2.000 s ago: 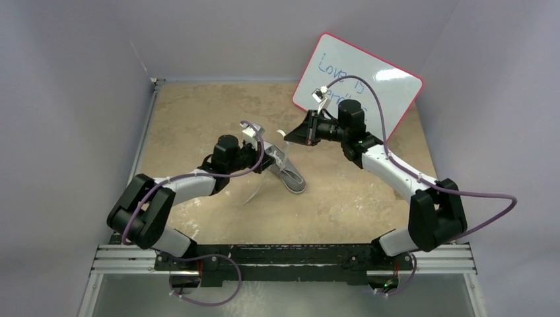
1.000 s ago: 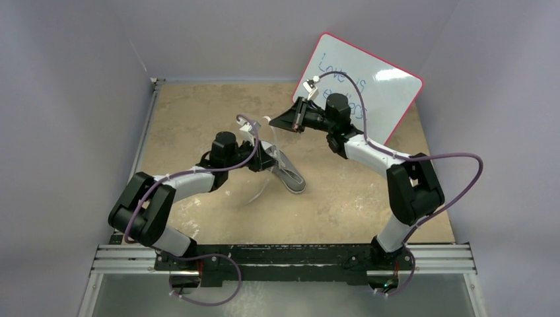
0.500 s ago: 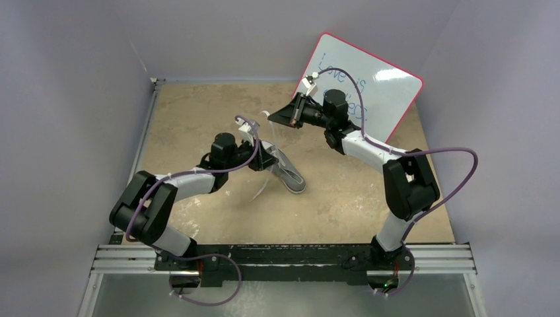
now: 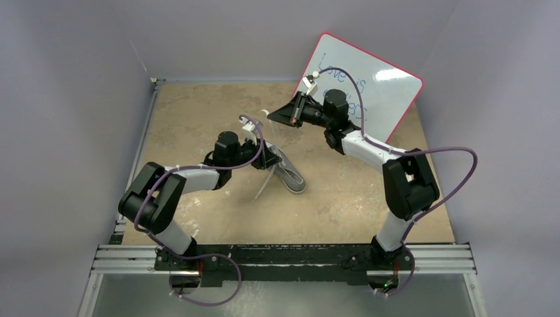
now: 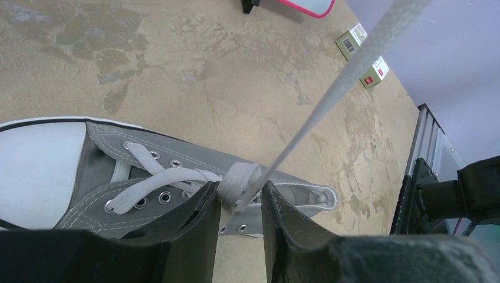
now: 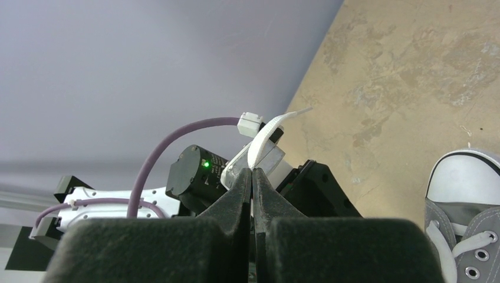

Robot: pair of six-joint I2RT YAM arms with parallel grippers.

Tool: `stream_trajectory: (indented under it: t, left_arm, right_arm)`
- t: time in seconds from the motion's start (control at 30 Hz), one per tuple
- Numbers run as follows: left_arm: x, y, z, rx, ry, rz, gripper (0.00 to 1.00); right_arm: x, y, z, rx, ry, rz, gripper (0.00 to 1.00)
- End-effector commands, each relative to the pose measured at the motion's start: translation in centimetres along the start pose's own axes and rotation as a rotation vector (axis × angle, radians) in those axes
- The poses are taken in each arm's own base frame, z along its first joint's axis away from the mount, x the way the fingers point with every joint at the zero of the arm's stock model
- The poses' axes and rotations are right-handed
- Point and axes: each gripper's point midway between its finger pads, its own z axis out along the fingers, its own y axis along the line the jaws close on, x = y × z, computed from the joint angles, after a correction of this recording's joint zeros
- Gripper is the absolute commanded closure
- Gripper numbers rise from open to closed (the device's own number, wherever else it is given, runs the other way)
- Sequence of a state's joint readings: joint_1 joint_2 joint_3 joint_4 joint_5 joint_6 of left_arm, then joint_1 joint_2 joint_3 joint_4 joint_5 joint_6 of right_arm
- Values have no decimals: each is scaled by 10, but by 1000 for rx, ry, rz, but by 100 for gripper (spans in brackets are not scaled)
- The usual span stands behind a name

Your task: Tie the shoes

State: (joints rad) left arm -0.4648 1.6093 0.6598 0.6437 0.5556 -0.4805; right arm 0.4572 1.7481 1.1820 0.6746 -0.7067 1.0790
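Note:
The grey shoe [image 4: 288,172] with a white toe cap lies on the tan table, mid-left. My left gripper [image 4: 267,158] hovers over its eyelets. In the left wrist view the left gripper [image 5: 239,191] stands open, with a white lace loop [image 5: 240,177] in the gap against the left finger [image 5: 197,224]. A taut lace strand [image 5: 354,65] runs up and away from that loop. My right gripper [image 4: 272,118] is raised behind the shoe. Seen from the right wrist, the right gripper [image 6: 252,174] is shut on the lace end [image 6: 268,134]. The shoe's toe [image 6: 463,183] shows at lower right.
A whiteboard [image 4: 383,92] with a pink rim and blue writing leans at the back right, just behind the right arm. The other, loose end of the lace [image 4: 264,186] trails off the shoe toward the near side. Grey walls close in the table on three sides.
The left gripper's jaws have parted from shut to open around the lace loop. The right gripper drew the lace end up and to the left earlier, then held still.

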Motion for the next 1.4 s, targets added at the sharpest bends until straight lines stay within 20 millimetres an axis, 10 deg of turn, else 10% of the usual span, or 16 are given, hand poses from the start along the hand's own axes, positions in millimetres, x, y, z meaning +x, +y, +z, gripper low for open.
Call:
stream_trajectory:
  t: [0.0, 0.3, 0.7, 0.97, 1.37]
  left_arm:
    - [-35, -20, 3, 96, -94, 64, 69]
    - [-40, -15, 3, 65, -95, 76, 93]
    - [-34, -16, -5, 89, -48, 1, 100]
    - [-36, -26, -12, 126, -64, -30, 100]
    - [-44, -28, -12, 145, -80, -25, 100]
  right_arm:
    - [-13, 28, 4, -83, -17, -52, 100]
    - [-6, 21, 1, -50, 16, -32, 100]
    - [7, -100, -1, 370, 243, -211, 99]
    - [33, -111, 4, 311, 390, -207, 100]
    - [92, -93, -44, 208, 622, -202, 100]
